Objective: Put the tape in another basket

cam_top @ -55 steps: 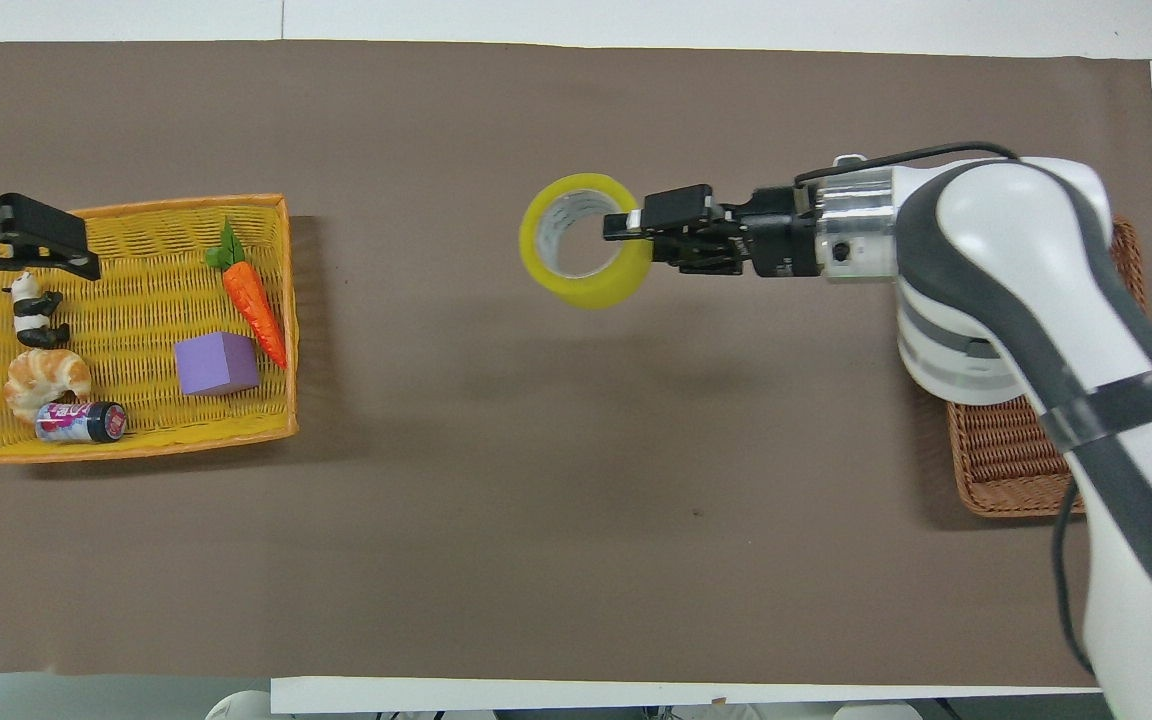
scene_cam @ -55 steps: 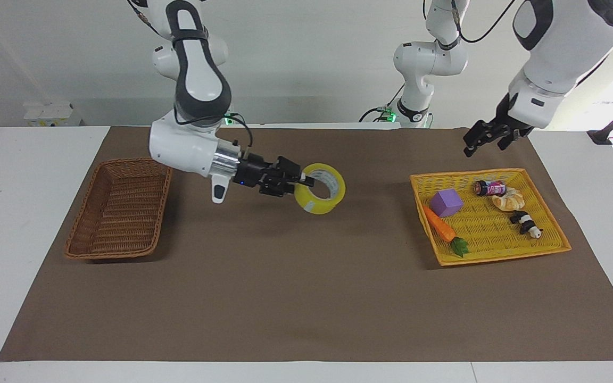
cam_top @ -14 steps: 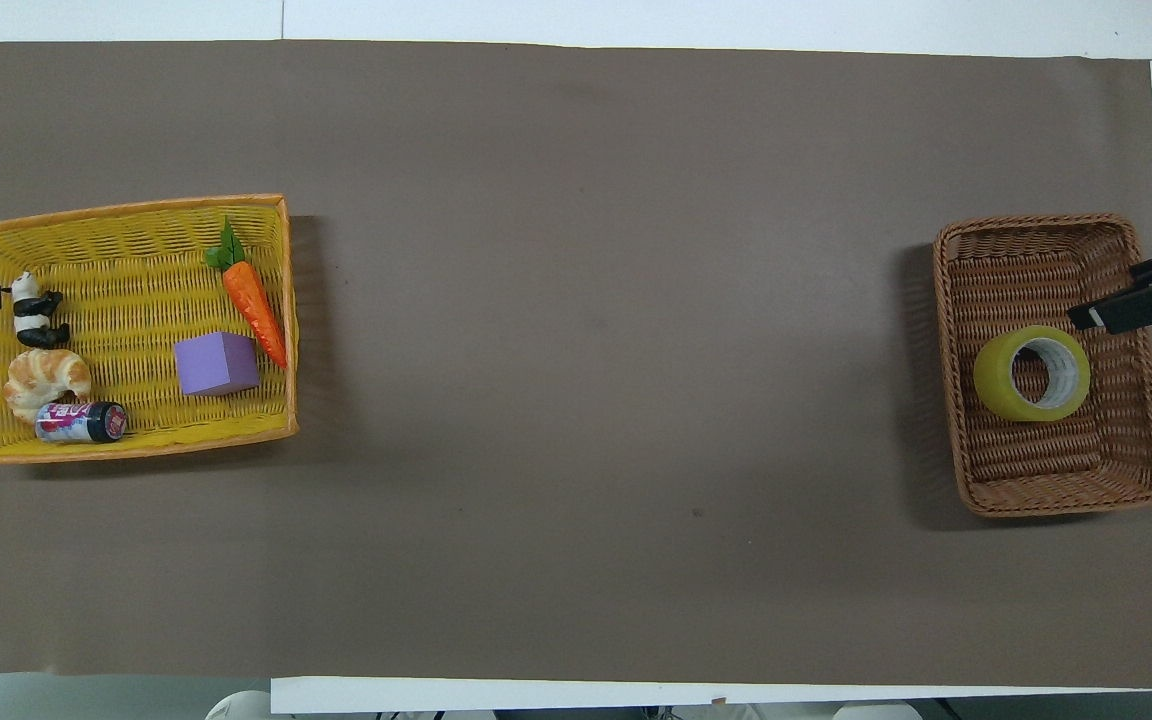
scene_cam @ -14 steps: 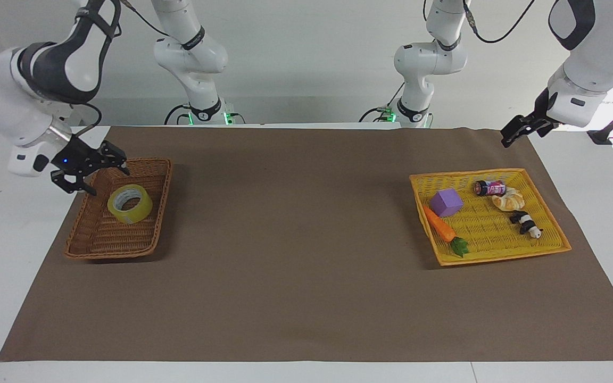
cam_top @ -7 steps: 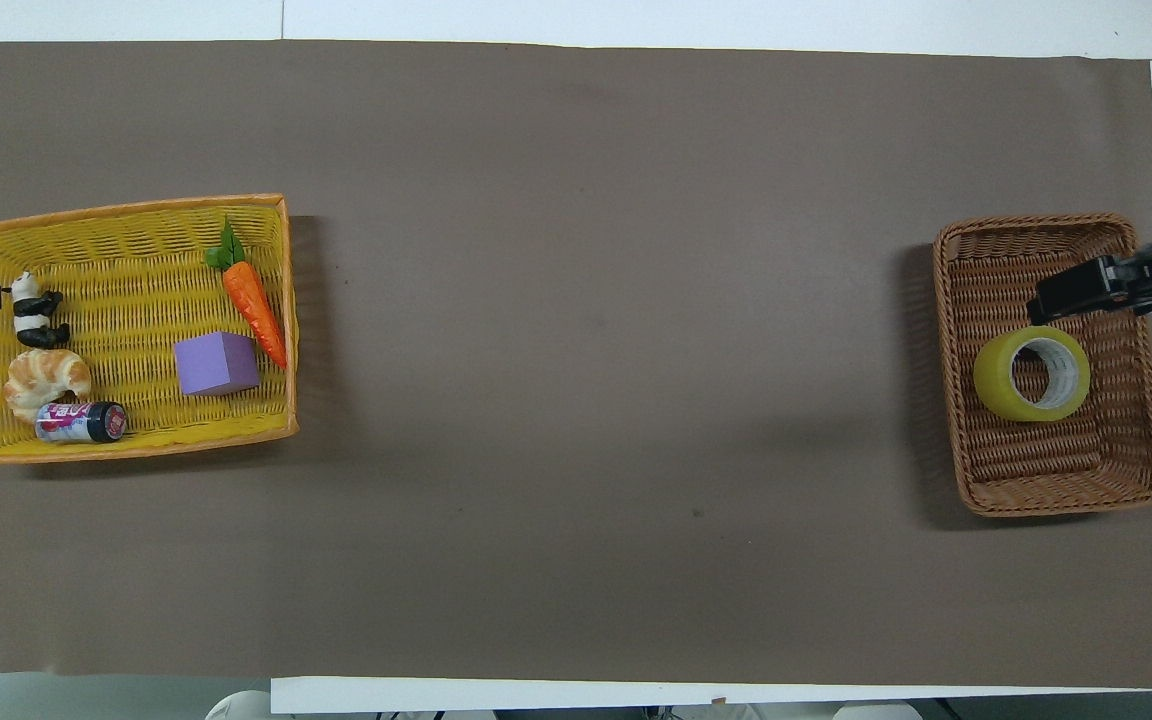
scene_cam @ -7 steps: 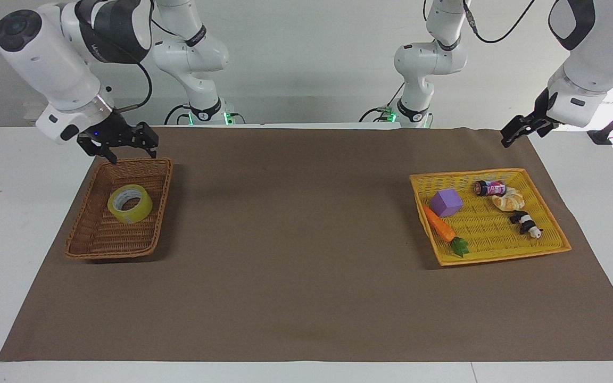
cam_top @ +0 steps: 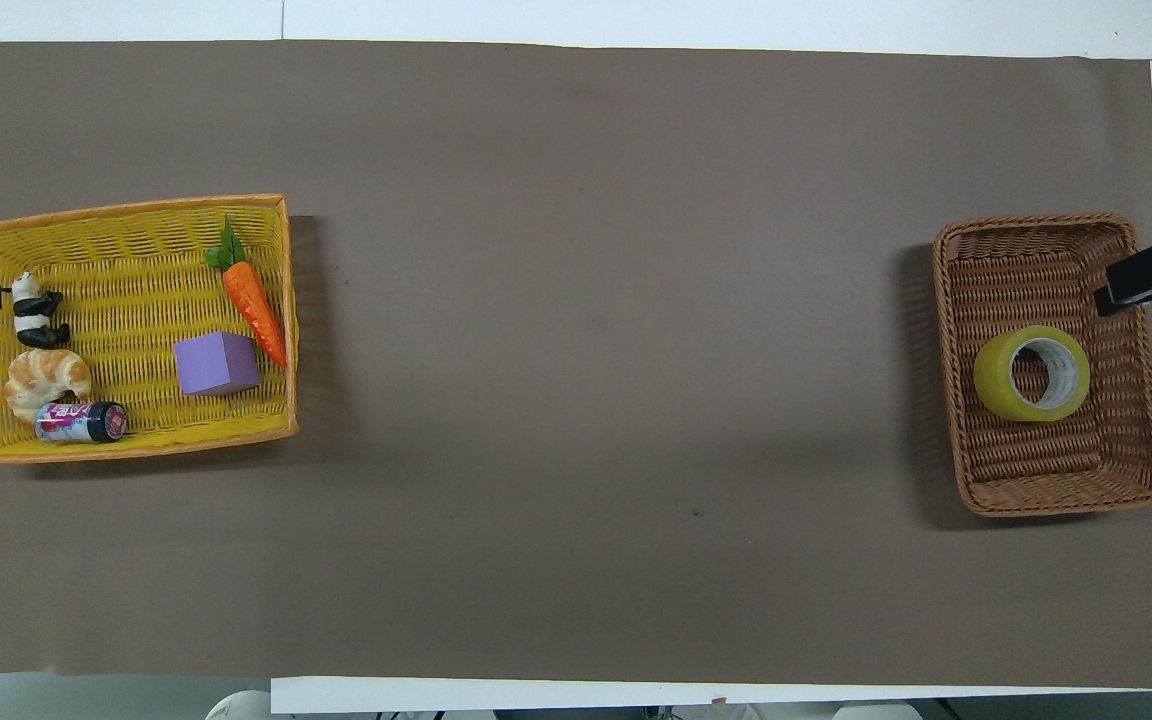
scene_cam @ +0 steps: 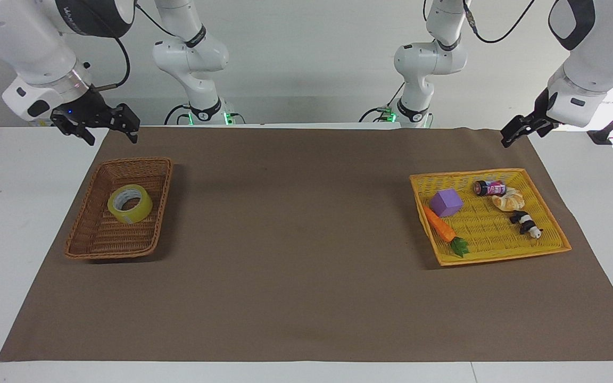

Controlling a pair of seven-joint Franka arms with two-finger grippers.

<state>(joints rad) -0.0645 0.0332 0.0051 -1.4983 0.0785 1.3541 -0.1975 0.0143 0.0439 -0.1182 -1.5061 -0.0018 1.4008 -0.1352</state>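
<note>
The tape (scene_cam: 130, 204) lies flat, core upward, inside the basket (scene_cam: 89, 235), resting on the woven floor in the half of the basket toward the top of the facing view. In the overhead view the tape (cam_top: 1032, 373) sits mid-basket at the right edge of the frame, inside the basket's (cam_top: 1056, 490) raised walls and clear of both claws.

The right claw (scene_cam: 108, 131) hangs in the upper left of the facing view, raised above the corner of the brown mat just beside the basket's upper rim. Its two fingers (scene_cam: 132, 124) stand wide apart and hold nothing. In the overhead view only one dark fingertip of the right claw (cam_top: 1151, 272) enters from the right edge, overlapping the basket's rim in that view.

The left claw (scene_cam: 515, 132) hangs in the upper right of the facing view, over the mat's edge above the yellow tray (scene_cam: 503, 258) — raised, not touching it. It grips nothing; how far its fingers are parted I cannot tell.

Contents of the yellow tray, at the left in the overhead view: purple cube (cam_top: 217, 363), toy carrot (cam_top: 253, 303), croissant (cam_top: 46, 378), small can (cam_top: 81, 422), panda figure (cam_top: 33, 310). The tabletop (scene_cam: 24, 175) is white, with the brown mat (scene_cam: 296, 250) across its middle.
</note>
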